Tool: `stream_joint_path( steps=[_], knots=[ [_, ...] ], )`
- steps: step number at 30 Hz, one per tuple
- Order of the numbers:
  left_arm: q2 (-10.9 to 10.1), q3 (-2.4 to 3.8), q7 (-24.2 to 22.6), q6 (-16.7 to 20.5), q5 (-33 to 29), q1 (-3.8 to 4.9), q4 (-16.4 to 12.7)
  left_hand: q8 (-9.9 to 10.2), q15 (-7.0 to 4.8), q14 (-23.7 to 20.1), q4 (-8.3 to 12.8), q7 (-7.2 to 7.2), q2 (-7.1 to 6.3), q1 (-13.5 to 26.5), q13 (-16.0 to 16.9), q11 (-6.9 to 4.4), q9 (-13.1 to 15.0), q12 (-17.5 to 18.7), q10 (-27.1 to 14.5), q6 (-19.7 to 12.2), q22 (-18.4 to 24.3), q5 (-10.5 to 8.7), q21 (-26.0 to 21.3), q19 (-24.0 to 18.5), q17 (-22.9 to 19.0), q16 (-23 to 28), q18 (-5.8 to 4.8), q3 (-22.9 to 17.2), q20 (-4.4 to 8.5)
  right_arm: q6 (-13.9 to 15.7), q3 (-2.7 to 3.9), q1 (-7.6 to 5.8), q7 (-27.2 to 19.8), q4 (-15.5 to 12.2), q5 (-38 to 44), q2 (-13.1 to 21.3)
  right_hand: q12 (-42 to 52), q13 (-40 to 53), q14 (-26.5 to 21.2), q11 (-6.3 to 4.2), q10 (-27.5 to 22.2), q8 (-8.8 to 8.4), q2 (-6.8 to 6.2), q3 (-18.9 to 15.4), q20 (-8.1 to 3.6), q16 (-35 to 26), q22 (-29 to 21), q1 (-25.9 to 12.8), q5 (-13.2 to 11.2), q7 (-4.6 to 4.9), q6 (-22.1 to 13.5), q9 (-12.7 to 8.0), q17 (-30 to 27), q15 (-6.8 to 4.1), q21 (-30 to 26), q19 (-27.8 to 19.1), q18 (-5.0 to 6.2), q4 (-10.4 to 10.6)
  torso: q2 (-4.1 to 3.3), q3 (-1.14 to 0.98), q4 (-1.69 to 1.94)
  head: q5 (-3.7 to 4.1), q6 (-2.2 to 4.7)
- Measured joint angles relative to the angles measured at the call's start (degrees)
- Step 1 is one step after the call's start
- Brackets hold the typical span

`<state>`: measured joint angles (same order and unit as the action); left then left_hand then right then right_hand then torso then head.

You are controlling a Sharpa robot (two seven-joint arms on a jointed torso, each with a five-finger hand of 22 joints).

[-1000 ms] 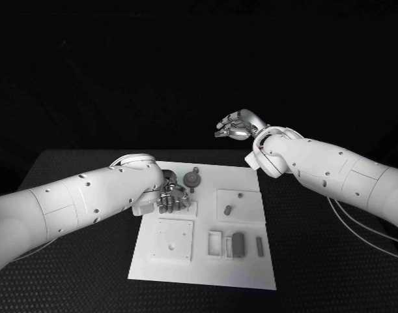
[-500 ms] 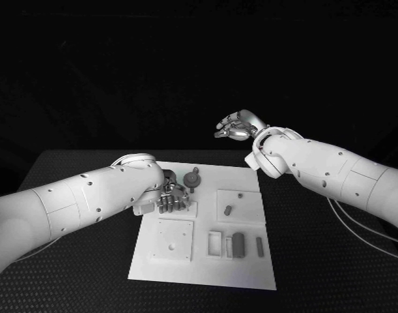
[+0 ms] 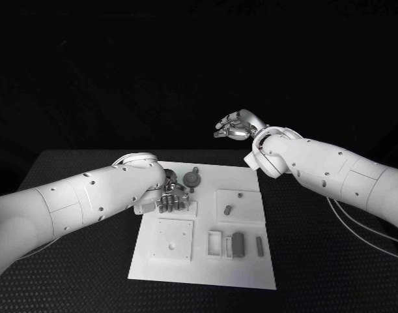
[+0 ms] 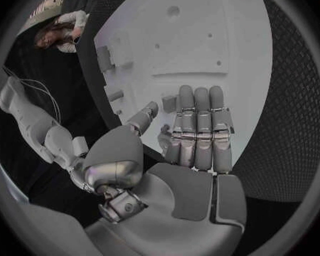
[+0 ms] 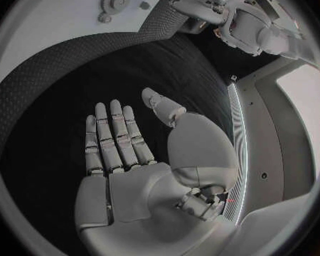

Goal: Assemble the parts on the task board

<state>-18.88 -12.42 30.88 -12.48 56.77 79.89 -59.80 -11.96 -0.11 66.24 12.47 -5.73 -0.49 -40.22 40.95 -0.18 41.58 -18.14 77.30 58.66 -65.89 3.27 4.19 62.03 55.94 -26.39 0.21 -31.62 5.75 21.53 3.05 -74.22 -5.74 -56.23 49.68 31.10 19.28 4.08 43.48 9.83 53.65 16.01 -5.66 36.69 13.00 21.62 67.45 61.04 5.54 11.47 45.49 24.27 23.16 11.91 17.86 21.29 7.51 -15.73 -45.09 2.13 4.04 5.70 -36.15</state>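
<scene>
At centre frame, the left hand (image 3: 169, 198) hovers pointing down and empty, fingers curled, over the task board (image 3: 208, 270), beside a round part (image 3: 191, 177). The right hand (image 3: 235, 125), raised at upper centre, holds nothing. A careless descent could knock loose parts aside.

Your head camera looks down from above at the task board (image 3: 203, 228), mid-frame. Your left wrist camera sits close behind the left hand (image 4: 196, 131), facing the same board. Your right wrist camera, behind the right hand (image 5: 131, 153), catches the board's edge too.
</scene>
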Motion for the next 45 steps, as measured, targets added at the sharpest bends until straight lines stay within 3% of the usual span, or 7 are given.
stream_joint_path(
  steps=[4, 18, 28, 34, 45],
  knots=[
    [0.0, -0.02, 0.0, 0.0, 0.1, 0.00, 0.0, 0.0, 0.00, 0.0, 1.7, 0.00, 1.69, -1.8, 0.0, -0.14, 0.0, -0.2, -0.1, 0.0, -0.1, 0.00, 0.1, 0.0, -0.2, -0.4, 0.14, -0.4, 0.00, 0.0, 0.00, 0.00, 0.0, 0.0, 0.0, 0.0, 0.0, 0.0, 0.0, 0.13, 0.1, 0.00, 0.00, 0.0, 0.00, 0.0, 0.0, 0.0, 0.0, 0.00, 0.0, 0.0, 0.0, 0.00, 0.0, 0.0, 0.00, 0.0, 0.00, 0.00, -0.01, 0.07, -0.01],
    [-0.3, 0.00, -0.4, 0.3, 0.6, -0.05, -0.5, 0.0, 0.01, 0.0, 4.1, 0.19, 4.23, -8.2, 0.0, -0.17, -0.9, -0.8, -0.2, 0.8, -0.5, -0.47, 0.1, 0.0, -0.6, -0.9, 0.19, -1.9, -0.01, -0.1, 0.00, 0.05, 0.0, -0.1, 0.0, 0.0, 0.0, 0.0, 0.0, 0.20, 0.2, 0.00, 0.00, 0.0, 0.00, 0.0, 0.1, 0.0, 0.0, 0.00, 0.0, 0.0, 0.0, 0.00, 0.0, 0.0, 0.00, 0.0, 0.00, 0.01, 0.02, 0.25, -0.19],
    [-0.8, 0.02, -1.2, 0.7, 0.8, -0.12, -0.8, -0.6, 0.01, 0.0, 4.4, 0.23, 3.59, -9.9, 0.1, -0.18, -0.4, -1.3, -0.2, 1.2, -0.7, -0.64, 0.0, 0.0, -0.6, -1.5, 0.19, -2.0, -0.02, -0.2, 0.00, 0.09, 0.0, -0.1, -0.1, 0.2, 0.0, 0.0, 0.0, 0.20, 0.2, 0.00, 0.00, 0.0, 0.00, -0.2, 0.2, 0.0, 0.0, 0.00, 0.0, -0.1, 0.0, 0.00, 0.0, 0.0, 0.00, 0.0, 0.02, 0.03, 0.03, 0.30, -0.27],
    [-0.9, 0.02, -1.6, 0.9, 1.1, -0.20, -0.8, -1.2, -0.29, 0.3, 4.1, 0.73, 3.60, -9.9, 0.6, -0.75, -0.3, -2.3, 0.5, 1.7, -1.0, -0.63, 0.1, 0.7, -0.3, -2.6, 0.19, -1.1, 0.40, -0.3, 0.00, 0.13, 0.0, -0.1, -0.1, 0.2, 0.0, 0.0, 0.0, 0.20, 0.2, 0.00, 0.00, 0.0, 0.00, -0.2, 0.2, 0.0, 0.0, 0.00, 0.0, -0.1, 0.1, 0.00, 0.0, 0.0, 0.00, 0.0, 0.02, 0.03, 0.04, 0.32, -0.29],
    [-1.1, 0.06, -2.0, 0.8, 1.6, -0.26, -0.7, -1.5, -0.49, 0.5, 3.9, 0.90, 4.12, -10.4, 1.1, -0.79, 0.1, -3.3, 0.5, 2.3, -1.5, -0.63, 0.1, 1.2, -0.2, -3.6, 0.20, 0.2, 0.49, -0.3, 0.00, 0.16, 0.0, -0.1, -0.2, 0.3, 0.0, 0.0, 0.0, 0.20, 0.2, 0.00, 0.00, -0.2, 0.00, -0.2, 0.3, 0.0, 0.0, 0.00, 0.0, -0.1, 0.1, 0.00, 0.0, 0.0, 0.00, 0.2, 0.02, 0.03, 0.03, 0.28, -0.28]
  ],
)
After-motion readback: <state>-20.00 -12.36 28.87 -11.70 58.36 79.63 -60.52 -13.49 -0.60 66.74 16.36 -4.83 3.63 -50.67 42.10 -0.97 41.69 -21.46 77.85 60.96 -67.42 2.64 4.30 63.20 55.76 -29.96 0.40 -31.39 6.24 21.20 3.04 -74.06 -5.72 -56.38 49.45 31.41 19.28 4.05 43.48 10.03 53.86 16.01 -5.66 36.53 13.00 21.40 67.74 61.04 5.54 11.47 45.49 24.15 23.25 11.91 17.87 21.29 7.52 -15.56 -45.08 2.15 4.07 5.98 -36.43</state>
